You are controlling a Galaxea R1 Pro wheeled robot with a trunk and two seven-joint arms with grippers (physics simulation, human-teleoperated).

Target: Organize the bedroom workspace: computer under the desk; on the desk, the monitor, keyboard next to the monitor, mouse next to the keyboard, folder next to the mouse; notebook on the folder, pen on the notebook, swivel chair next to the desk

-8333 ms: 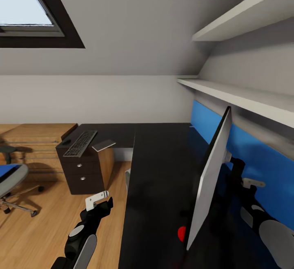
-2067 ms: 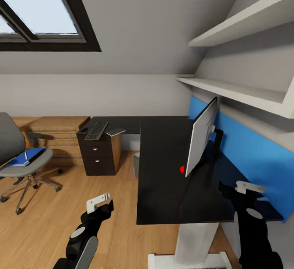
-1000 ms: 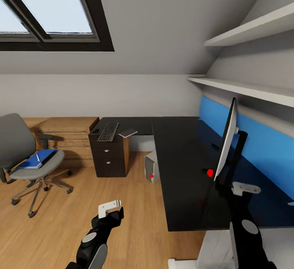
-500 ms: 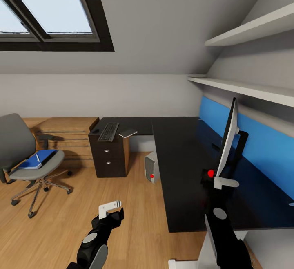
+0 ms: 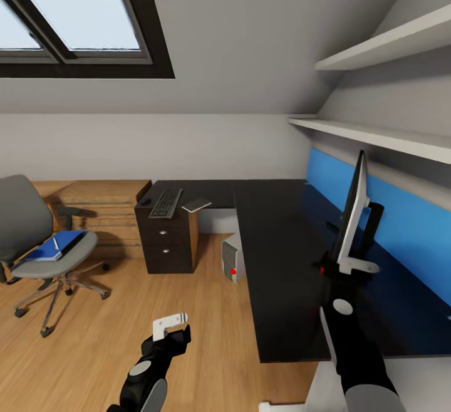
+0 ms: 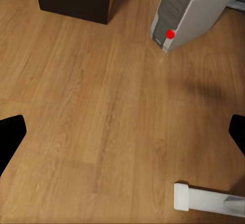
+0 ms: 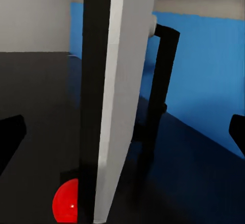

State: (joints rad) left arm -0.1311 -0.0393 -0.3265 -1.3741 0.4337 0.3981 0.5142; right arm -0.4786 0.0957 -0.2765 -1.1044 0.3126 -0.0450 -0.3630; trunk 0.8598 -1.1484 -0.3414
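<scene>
Head view: your right gripper (image 5: pixel 348 266) sits at the near edge of the monitor (image 5: pixel 352 209), which stands edge-on near the back of the desk (image 5: pixel 275 255), close to the blue wall panel (image 5: pixel 401 224). You cannot tell from here whether the jaws are spread. Your left gripper (image 5: pixel 170 325) hangs over the floor (image 5: pixel 100 343), holding nothing visible. The keyboard (image 5: pixel 166 201) lies at the far end of the desk over the drawer unit (image 5: pixel 168 243); the computer (image 5: pixel 232 260) stands under the desk; the folder (image 5: pixel 52 245) lies on the swivel chair (image 5: pixel 37 243), well apart from the desk.

Left wrist view: both finger tips sit wide at the frame edges, so this pincer is released and empty. It faces bare floor, with the computer (image 6: pixel 188 13) ahead, its red light visible.

Right wrist view: the monitor's thin edge (image 7: pixel 109 96) stands between the spread fingers, untouched as far as can be seen; its stand (image 7: pixel 159 96) is behind. This confirms the spread jaws that the head view hides.

Judgement: the monitor looks rigid, top-heavy and easily tipped. Take it low on the edge near the stand, and move slowly.
</scene>
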